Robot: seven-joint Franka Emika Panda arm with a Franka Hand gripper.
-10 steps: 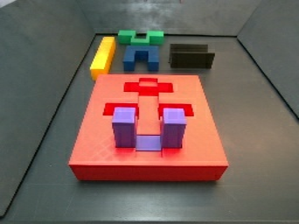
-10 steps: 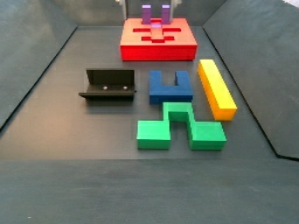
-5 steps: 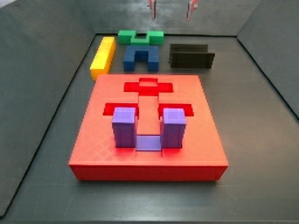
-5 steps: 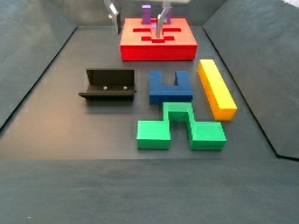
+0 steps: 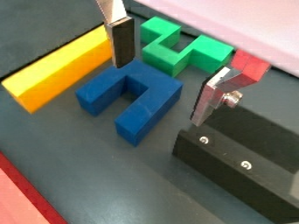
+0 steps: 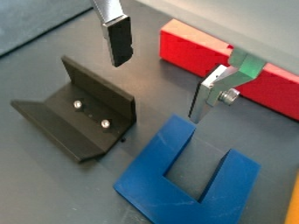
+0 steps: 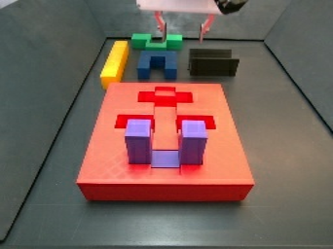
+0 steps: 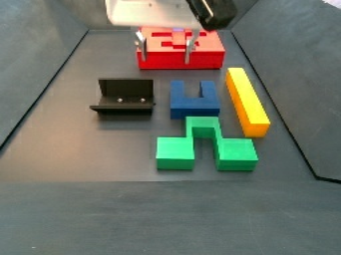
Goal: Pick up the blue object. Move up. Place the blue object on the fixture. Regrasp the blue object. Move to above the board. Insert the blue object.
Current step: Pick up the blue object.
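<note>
The gripper hangs above the floor with its two silver fingers spread apart and nothing between them; in both wrist views the dark pads are bare. Taking the blue object as landmark: the gripper is up off it, roughly over its side nearest the fixture. The blue object lies flat on the floor, its two prongs pointing toward the board, its top and prong ends uncovered. The fixture stands just beside it on one flank, a narrow gap between them. The yellow bar runs along the other flank, near but apart. The green block sits close behind its base. A purple block stands in the board's recess, well apart from the blue object.
</note>
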